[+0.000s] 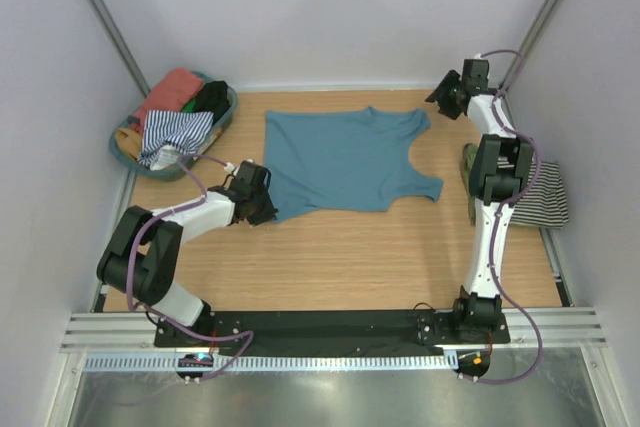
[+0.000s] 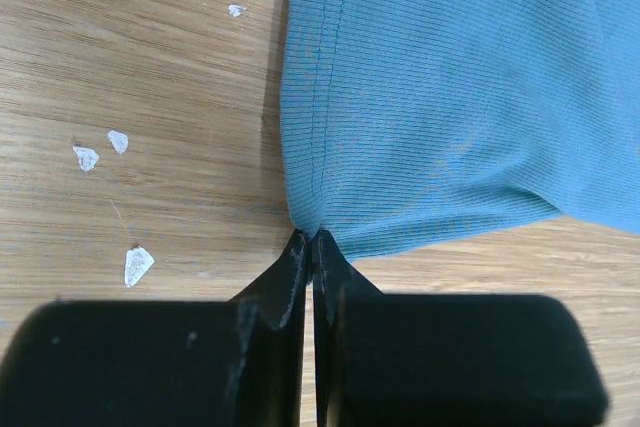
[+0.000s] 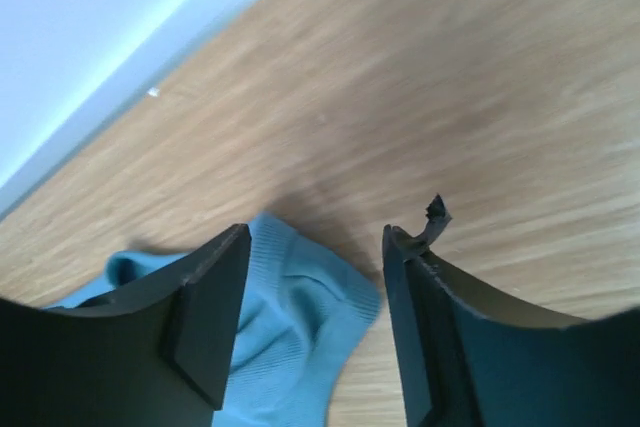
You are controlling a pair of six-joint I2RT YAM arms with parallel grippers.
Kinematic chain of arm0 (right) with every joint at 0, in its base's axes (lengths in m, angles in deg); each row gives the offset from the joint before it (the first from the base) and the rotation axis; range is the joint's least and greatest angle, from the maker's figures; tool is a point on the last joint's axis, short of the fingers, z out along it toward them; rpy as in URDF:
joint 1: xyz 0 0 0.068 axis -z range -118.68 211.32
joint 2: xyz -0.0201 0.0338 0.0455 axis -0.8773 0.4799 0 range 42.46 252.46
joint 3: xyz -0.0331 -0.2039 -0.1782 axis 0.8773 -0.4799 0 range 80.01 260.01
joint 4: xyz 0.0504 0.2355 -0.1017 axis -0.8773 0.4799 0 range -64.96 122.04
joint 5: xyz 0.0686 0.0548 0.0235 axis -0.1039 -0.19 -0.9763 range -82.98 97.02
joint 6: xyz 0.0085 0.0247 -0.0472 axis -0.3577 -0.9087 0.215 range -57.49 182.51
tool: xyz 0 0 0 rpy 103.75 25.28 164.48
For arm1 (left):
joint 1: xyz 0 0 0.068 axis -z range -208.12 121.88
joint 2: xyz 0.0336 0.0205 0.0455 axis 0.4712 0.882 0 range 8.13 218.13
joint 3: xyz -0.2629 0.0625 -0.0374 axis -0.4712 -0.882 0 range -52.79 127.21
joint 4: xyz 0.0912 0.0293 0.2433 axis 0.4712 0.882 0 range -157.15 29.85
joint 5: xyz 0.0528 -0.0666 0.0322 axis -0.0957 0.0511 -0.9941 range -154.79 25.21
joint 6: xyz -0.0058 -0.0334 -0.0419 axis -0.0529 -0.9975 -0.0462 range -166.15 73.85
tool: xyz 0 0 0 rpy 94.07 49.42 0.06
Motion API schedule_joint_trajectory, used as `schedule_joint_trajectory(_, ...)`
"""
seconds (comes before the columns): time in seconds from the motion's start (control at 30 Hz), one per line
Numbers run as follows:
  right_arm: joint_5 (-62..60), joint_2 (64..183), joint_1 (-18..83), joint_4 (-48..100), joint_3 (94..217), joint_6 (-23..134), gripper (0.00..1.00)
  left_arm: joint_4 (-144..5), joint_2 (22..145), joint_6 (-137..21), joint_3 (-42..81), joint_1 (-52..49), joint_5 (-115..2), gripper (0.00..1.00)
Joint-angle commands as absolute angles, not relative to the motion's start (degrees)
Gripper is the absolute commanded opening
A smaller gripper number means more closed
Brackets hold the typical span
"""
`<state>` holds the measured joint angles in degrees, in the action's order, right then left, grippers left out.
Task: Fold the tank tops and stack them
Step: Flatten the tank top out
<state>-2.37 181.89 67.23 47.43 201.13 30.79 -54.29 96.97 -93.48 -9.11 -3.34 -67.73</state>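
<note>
A teal blue tank top lies spread flat in the middle of the wooden table, straps toward the right. My left gripper is shut on its near left corner; in the left wrist view the fingertips pinch the cloth right at the table. At the far right my right gripper stands open above the far strap. In its wrist view that strap lies loose beneath the parted gripper. A folded striped tank top and an olive green one lie at the right edge.
A round teal basket at the far left holds a coral, a black and a striped top. White walls close in the table on three sides. Small white flecks dot the wood by my left gripper.
</note>
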Motion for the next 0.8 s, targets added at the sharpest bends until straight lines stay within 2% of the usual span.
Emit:
schedule_joint_trajectory(0.0,-4.57,181.59,68.0,49.13,203.59,29.11,0.63,-49.93,96.55,-91.5,-9.81,-3.24,-68.4,0.0)
schedule_joint_trajectory(0.1,-6.5,175.02,68.0,44.83,193.7,29.46,0.65,-49.75,96.73,-91.15,-9.28,-3.24,-68.31,0.0)
schedule_joint_trajectory(0.17,-8.17,168.97,67.83,42.27,187.97,29.82,0.62,-49.75,96.64,-90.89,-8.93,-3.24,-68.31,0.0)
schedule_joint_trajectory(0.33,-8.98,155.42,65.28,40.6,168.36,32.36,0.43,-49.75,96.46,-89.75,-8.4,-3.24,-67.87,0.0)
schedule_joint_trajectory(0.4,-8.8,149.37,63.0,41.47,161.68,33.16,0.41,-49.84,96.55,-89.48,-8.31,-3.33,-67.08,0.0)
schedule_joint_trajectory(0.63,-4.86,132.65,51.93,39.29,141.46,29.12,0.42,-50.63,96.55,-87.2,-8.31,-3.24,-62.34,0.0)
schedule_joint_trajectory(0.77,-2.91,125.87,49.55,39.81,131.45,29.11,0.43,-50.98,96.64,-86.49,-8.67,-3.24,-61.89,0.0)
